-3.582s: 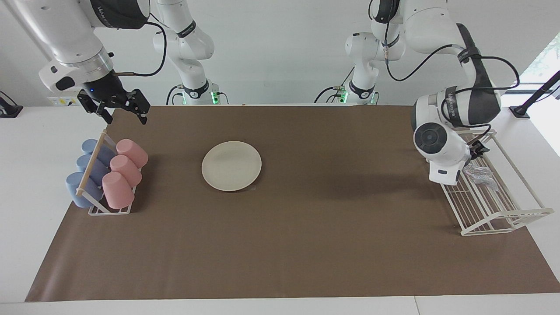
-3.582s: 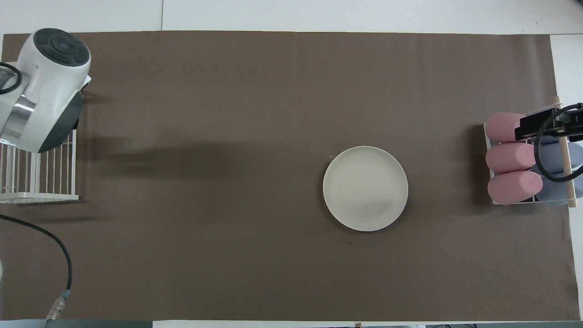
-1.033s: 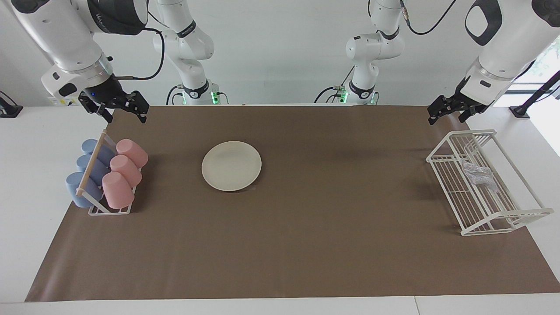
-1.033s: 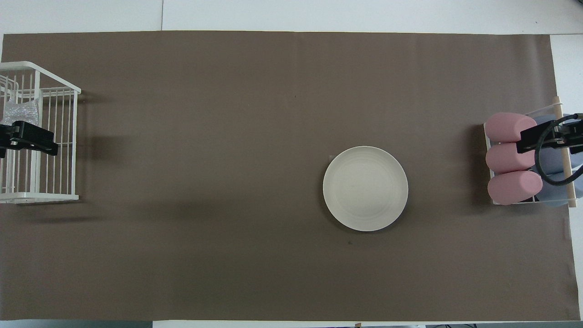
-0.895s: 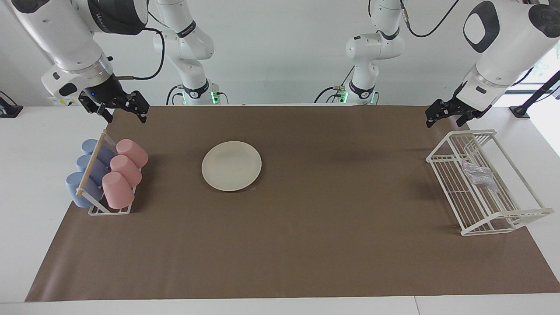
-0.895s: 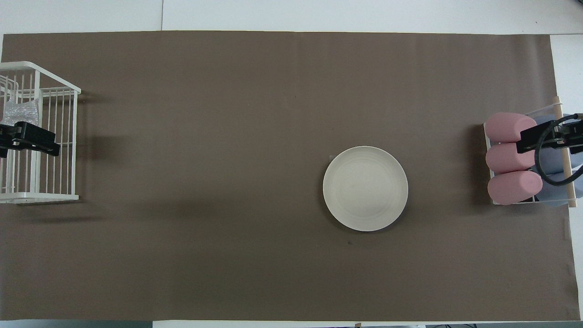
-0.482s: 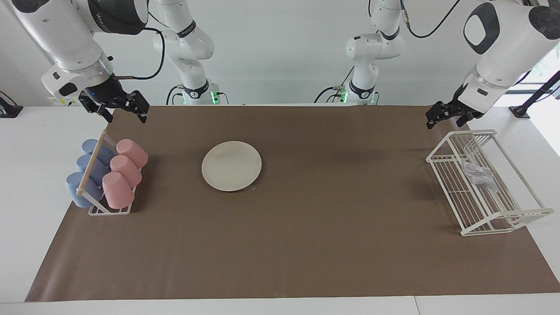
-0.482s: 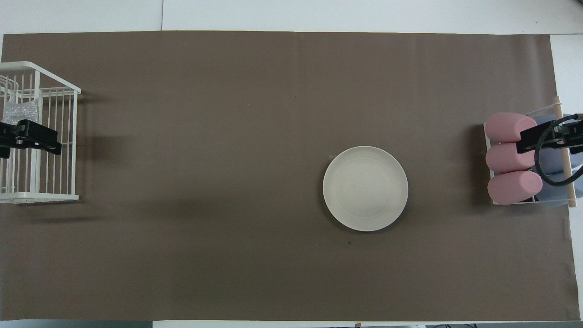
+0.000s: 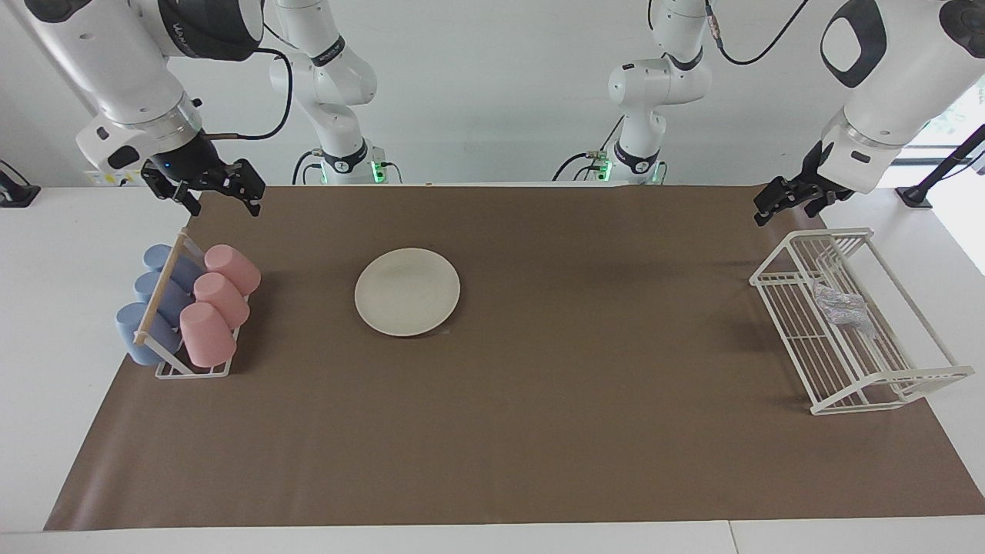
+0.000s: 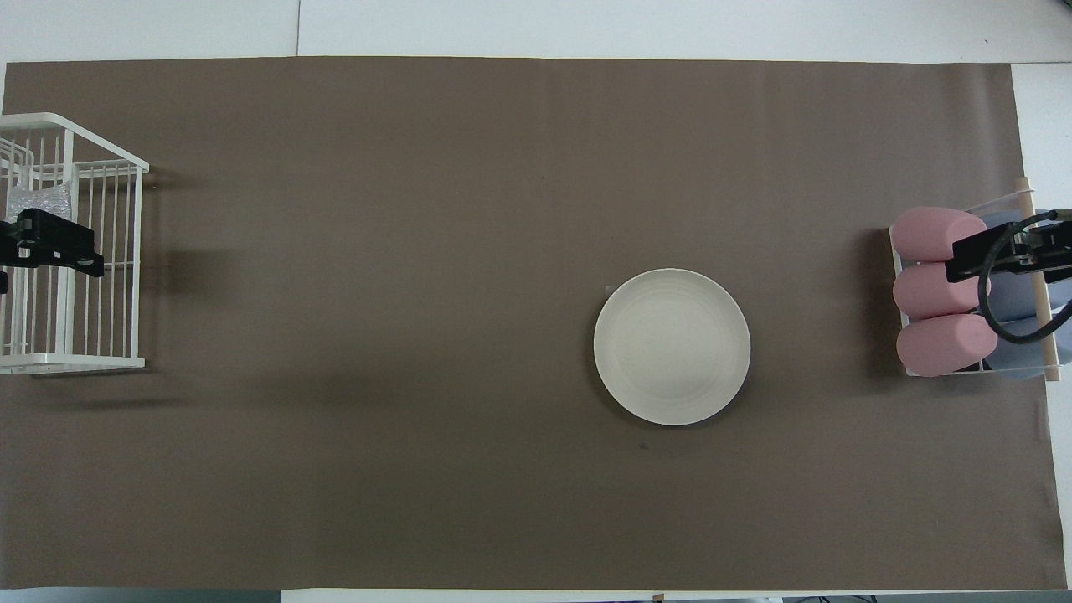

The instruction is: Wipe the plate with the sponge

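The cream-white plate point(image 9: 407, 291) lies flat on the brown mat, toward the right arm's end; it also shows in the overhead view point(image 10: 672, 346). The silvery sponge point(image 9: 840, 305) lies in the white wire rack point(image 9: 885, 385) at the left arm's end, and shows in the overhead view point(image 10: 38, 201). My left gripper point(image 9: 786, 206) hangs open and empty in the air over the rack's edge nearest the robots, apart from the sponge; overhead it point(image 10: 42, 239) is beside the sponge. My right gripper point(image 9: 222, 201) waits open and empty over the cup rack.
A small rack point(image 9: 165, 369) with three pink cups point(image 9: 218, 300) and three blue cups point(image 9: 154, 296) lying on their sides stands at the right arm's end. The brown mat point(image 9: 585, 385) covers most of the white table.
The left arm has lifted out of the wire rack, leaving the sponge inside. In the last second its gripper drifted slightly over the rack. The right arm barely moved.
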Robot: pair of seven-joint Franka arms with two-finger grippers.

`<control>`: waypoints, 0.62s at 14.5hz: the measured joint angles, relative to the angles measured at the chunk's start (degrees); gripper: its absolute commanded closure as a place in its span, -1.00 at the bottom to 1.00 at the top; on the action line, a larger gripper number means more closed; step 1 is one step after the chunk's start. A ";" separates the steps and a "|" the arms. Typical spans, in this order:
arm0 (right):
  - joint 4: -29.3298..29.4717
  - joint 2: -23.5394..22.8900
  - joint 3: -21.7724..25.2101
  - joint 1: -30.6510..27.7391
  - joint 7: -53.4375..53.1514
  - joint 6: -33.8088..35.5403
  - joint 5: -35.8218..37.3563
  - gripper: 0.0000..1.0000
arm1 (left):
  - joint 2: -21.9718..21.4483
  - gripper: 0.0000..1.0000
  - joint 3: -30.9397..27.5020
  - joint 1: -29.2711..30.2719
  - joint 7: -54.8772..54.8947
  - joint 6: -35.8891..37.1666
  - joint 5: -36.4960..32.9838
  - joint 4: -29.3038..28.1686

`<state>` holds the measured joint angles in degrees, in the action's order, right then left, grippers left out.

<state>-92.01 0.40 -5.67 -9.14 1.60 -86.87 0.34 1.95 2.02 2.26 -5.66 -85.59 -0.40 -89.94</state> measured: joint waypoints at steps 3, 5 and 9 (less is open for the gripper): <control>0.00 0.02 0.00 0.01 0.00 0.00 0.00 -1.00 | -0.30 -1.00 -0.27 0.01 -0.49 0.08 0.87 0.08; 0.00 0.02 -0.01 0.03 0.00 0.00 0.00 -1.00 | -0.34 -1.00 -0.31 0.01 -0.76 0.08 1.37 0.41; 0.00 0.02 -0.06 0.06 0.00 0.00 0.00 -1.00 | -0.36 -1.00 -0.34 0.34 -0.93 0.08 1.47 1.08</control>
<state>-92.01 0.42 -5.73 -9.08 1.60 -86.87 0.34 1.59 1.68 2.59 -6.59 -85.51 1.07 -88.85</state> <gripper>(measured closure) 0.000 0.000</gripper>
